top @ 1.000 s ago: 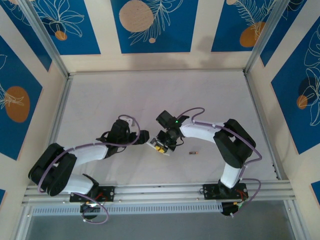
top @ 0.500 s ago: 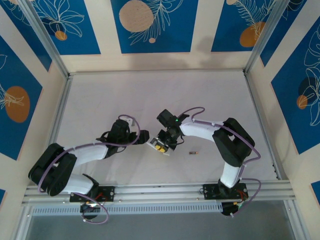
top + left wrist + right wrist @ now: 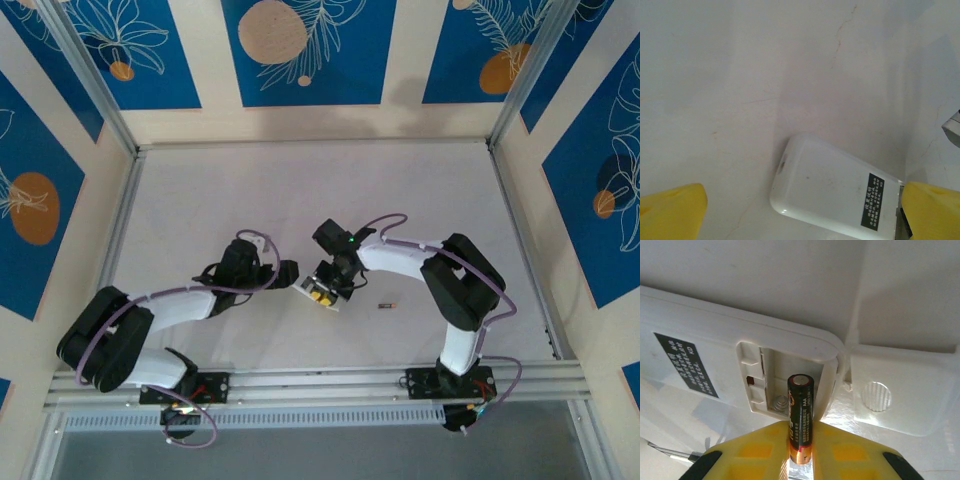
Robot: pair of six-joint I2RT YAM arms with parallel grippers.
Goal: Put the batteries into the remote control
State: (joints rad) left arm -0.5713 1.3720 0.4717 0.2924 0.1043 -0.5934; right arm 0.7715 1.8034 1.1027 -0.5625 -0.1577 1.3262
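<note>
R hand (image 3: 800,452): yellow fingers clamped on thin black cylindrical battery (image 3: 800,415) w/ gold-orange end. Batt. tip sits over open compartment of flat white plastic remote control (image 3: 715,345), beside coil spring (image 3: 780,403). Loose white square cover (image 3: 900,390) lies just beside remote on pale grey tabletop (image 3: 300,190). L hand (image 3: 800,212): yellow fingers wide apart, straddling remote's other end. 2nd battery (image 3: 387,305) flat on tabletop, near remote, on R-arm side.

Remote control (image 3: 830,192) cut off at bottom edge; loose battery (image 3: 387,304) too small for detail.
</note>
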